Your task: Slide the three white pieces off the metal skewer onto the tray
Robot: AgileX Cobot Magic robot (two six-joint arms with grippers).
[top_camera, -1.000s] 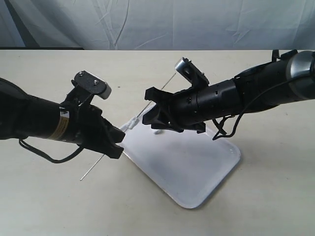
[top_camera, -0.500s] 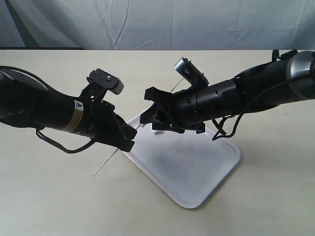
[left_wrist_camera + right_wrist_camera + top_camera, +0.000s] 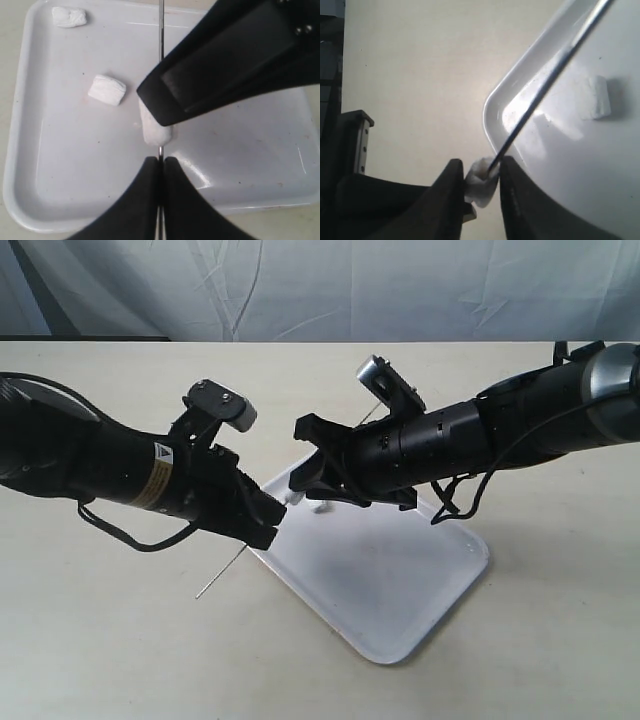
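The left gripper [image 3: 160,164] has its jaws pressed together on the one metal skewer [image 3: 161,30], right beside the skewered piece [image 3: 151,131]; the right gripper [image 3: 480,167] has its jaws only narrowly apart, a fingertip against each side of that same piece, the rod running between them; of three white pieces, this one alone sits on the skewer, held in the air near the rim of the single tray [image 3: 75,165]; a loose piece [image 3: 107,90] lies on the tray floor close by; a second loose piece [image 3: 69,16] lies near a tray corner, well apart from both grippers.
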